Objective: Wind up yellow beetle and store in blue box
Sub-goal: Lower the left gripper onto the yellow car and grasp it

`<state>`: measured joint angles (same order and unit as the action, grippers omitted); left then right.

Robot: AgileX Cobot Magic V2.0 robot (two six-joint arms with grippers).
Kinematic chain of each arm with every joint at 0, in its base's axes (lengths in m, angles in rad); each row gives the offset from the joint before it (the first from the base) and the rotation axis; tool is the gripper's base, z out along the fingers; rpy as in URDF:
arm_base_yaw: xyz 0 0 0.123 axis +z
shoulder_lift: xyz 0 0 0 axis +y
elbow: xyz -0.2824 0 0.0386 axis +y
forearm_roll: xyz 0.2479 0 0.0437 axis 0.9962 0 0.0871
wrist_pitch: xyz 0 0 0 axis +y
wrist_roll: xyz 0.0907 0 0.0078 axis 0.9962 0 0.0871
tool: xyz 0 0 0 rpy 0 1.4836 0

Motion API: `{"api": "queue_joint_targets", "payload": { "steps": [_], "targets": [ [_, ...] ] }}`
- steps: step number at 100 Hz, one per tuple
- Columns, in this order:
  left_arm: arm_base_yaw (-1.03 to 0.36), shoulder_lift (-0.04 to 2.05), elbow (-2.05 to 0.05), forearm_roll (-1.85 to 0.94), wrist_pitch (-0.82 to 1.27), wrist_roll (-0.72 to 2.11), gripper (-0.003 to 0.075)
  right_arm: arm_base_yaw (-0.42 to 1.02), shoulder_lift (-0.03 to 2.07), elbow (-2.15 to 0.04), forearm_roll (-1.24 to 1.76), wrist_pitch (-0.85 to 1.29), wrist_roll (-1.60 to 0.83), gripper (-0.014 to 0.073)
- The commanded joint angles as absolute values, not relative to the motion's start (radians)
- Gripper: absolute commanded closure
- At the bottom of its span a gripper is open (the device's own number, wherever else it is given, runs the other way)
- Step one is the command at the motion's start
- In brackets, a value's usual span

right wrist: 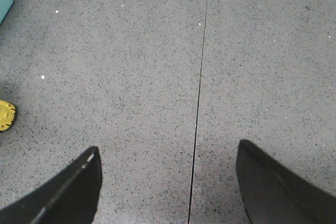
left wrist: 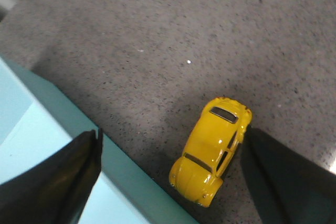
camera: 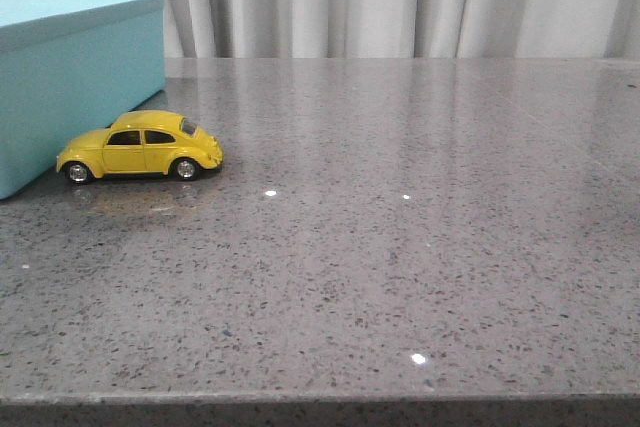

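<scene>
The blue box (camera: 80, 77) sits far left, the yellow beetle (camera: 140, 147) just beside it on the table (camera: 400, 247). Left gripper (left wrist: 170, 182) hovers above the car, jaws spread; right gripper (right wrist: 168, 182) likewise empty. Grasping comes next, I'd say

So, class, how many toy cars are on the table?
1. The yellow beetle stands on the grey table, just in front of the blue box. None other is visible.
</scene>
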<state>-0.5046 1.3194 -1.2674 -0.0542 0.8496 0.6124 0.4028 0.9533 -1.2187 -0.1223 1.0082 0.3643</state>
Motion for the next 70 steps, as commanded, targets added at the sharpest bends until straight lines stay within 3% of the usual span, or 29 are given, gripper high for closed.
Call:
{"api": "queue_joint_targets", "payload": {
  "steps": [1,70],
  "targets": [
    [-0.526,1.355,-1.357,-0.059,0.888,0.711,0.0184,0.404,0.938,-1.240,-0.128,0.931,0.356,0.0054],
    [-0.538,1.643,-1.402,-0.013,0.947,0.758,0.0184,0.404,0.938,-1.240,-0.126,0.921,0.356,0.0054]
  ]
}}
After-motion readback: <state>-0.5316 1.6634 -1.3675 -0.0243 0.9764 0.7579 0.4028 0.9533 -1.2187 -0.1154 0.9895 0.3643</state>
